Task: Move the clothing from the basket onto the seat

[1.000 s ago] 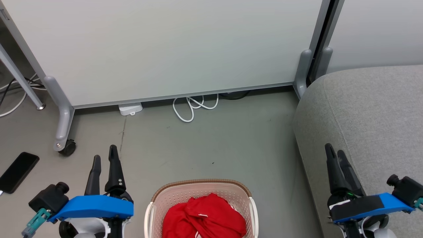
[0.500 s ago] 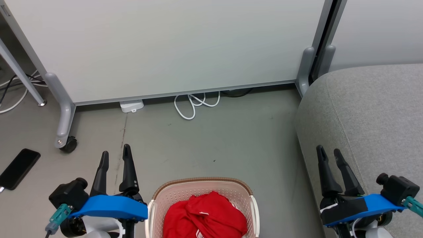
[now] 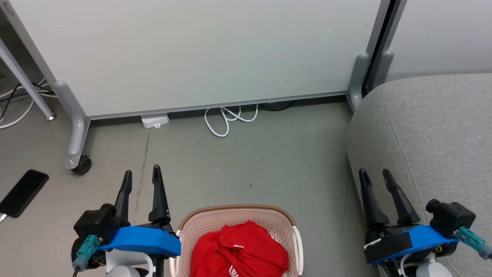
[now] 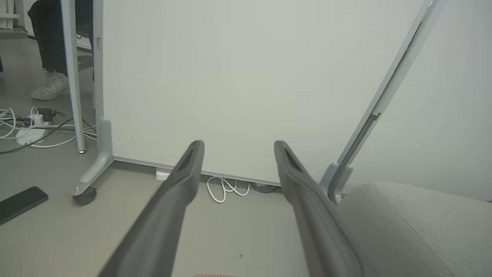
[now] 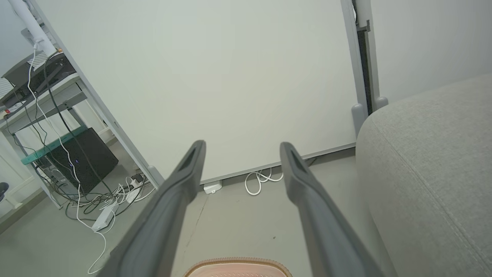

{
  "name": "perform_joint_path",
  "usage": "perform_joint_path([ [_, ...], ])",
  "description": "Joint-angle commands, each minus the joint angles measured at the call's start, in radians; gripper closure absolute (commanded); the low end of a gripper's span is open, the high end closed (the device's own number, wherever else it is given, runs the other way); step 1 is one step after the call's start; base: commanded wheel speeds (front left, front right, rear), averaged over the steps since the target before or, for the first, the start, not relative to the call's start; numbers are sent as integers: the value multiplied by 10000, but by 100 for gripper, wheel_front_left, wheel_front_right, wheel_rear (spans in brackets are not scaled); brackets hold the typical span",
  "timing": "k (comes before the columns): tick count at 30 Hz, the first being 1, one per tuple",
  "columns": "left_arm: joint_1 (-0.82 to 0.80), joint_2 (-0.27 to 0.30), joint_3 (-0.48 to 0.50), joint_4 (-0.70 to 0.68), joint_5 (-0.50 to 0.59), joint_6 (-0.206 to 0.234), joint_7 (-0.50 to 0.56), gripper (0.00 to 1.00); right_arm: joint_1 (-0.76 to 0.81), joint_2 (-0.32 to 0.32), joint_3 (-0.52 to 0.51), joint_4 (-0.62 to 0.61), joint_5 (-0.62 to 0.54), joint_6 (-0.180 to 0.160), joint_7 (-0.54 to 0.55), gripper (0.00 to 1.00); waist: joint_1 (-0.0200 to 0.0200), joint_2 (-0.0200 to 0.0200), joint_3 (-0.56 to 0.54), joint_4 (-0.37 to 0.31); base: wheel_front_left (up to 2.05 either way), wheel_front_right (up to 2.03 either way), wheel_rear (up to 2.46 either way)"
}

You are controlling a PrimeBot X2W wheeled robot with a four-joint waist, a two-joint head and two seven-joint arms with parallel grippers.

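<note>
Drifted inward, left gripper (image 3: pixel 141 171) and right gripper (image 3: pixel 373 171) both hang spread; clothing (image 3: pixel 238 250) lies between, nearer my left, I think.

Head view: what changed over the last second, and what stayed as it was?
Both arms drew inward toward the basket. The left pincer shifted right and the right pincer shifted left. Both stayed wide open. Nothing was taken hold of. The red clothes stayed piled in the basket, with none on the grey seat.
</note>
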Motion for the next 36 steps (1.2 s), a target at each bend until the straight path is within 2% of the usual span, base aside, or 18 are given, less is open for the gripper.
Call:
perform_joint_path([
  [1, -193, 66, -66, -36, 308, 80, -113, 0, -159, -76, 50, -29, -296, 20, -124, 0, 0, 0, 1, 8, 0, 0, 0],
  [19, -298, 57, -448, 22, 1775, 237, -484, 0, -229, -83, 300, 34, -1835, 24, -489, 0, 0, 0, 79, 100, 0, 0, 0],
  [36, -200, 10, -700, 23, 2788, -92, -809, 0, -208, -91, 538, 46, -3026, 27, -828, 0, 0, 0, 74, 157, 0, 0, 0],
])
